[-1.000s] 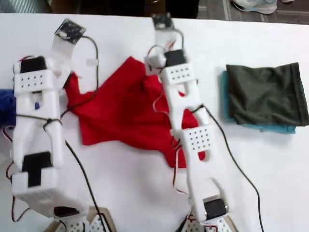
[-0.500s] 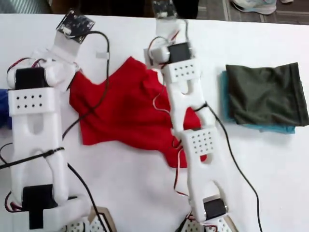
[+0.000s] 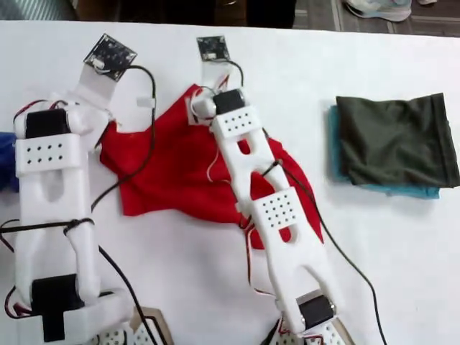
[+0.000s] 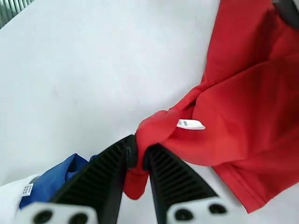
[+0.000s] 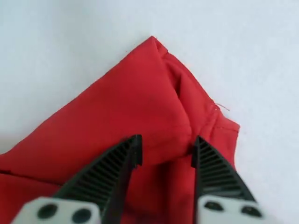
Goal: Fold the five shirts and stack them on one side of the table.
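To my right, well apart from what I'm working on, a folded dark green shirt (image 3: 395, 140) lies on top of a teal shirt (image 3: 333, 151), whose edges show along the stack's left and near sides. A blue shirt (image 3: 6, 162) is bunched at the left edge of the white table (image 3: 359, 57), just behind my left arm (image 3: 50, 187).

The red shirt (image 3: 180, 165) lies crumpled between my two arms, in the middle of the table. My right arm (image 3: 277, 208) stretches across its right half and hides much of it. A black cable (image 3: 147, 136) from my left arm loops over its left part.

The shirt's long axis runs across the table, sloping from beside my left arm to the near side under my right arm. One corner points toward the far edge.

My left gripper (image 4: 138, 156) is clamped on a gathered fold at the shirt's left edge, red cloth squeezed between both ribbed fingers (image 4: 105, 170). A small white tag (image 4: 190, 124) sits just beyond the pinch.

My right gripper (image 5: 166, 151) is spread wide over that far corner, with a raised crease between the fingers. I can't tell whether the tips press into the cloth.
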Controlling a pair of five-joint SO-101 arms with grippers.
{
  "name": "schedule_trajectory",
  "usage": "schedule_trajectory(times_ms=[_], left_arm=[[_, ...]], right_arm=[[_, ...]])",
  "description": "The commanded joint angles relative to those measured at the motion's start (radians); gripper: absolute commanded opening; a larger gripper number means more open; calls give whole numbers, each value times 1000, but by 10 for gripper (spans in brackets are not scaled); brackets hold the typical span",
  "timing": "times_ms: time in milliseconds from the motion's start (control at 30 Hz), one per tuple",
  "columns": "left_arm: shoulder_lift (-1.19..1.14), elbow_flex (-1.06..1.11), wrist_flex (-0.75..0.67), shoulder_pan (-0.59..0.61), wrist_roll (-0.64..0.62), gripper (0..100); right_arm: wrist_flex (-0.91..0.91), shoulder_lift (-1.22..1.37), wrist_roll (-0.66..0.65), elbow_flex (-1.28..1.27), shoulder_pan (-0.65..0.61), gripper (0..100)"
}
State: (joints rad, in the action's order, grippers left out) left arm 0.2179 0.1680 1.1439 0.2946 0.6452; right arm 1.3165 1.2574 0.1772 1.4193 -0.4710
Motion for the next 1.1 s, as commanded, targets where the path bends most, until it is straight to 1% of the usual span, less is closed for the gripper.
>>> schedule_trajectory(times_ms=[0,200,233,267,300,333,367,467,533,633,733,867,967,1067], left_arm=[[46,-4,-32,8,2,26],[46,-5,-46,6,0,26],[46,-5,-46,6,0,26],[46,-5,-46,6,0,26],[48,-5,-46,8,0,26],[48,-5,-46,9,0,26],[48,-5,-44,11,3,26],[48,-2,-40,18,5,26],[41,4,-40,20,8,26],[41,13,-35,15,0,26],[46,21,-26,-3,0,26],[58,4,18,-41,-2,26],[115,-13,75,-74,-8,26],[209,-19,143,-98,-46,26]], right_arm=[[-16,8,6,5,-4,176],[-19,47,2,12,-4,172],[-16,47,2,12,-4,151],[-13,47,2,12,-2,104],[-8,48,0,12,2,38],[1,47,0,14,13,5],[7,44,0,17,22,33],[45,16,-6,66,56,24],[88,-8,-68,135,68,22],[202,-48,-161,261,73,23],[285,-137,-190,245,84,23],[374,-248,-189,252,104,23],[444,-338,-190,250,119,23],[452,-429,-224,250,147,23]])
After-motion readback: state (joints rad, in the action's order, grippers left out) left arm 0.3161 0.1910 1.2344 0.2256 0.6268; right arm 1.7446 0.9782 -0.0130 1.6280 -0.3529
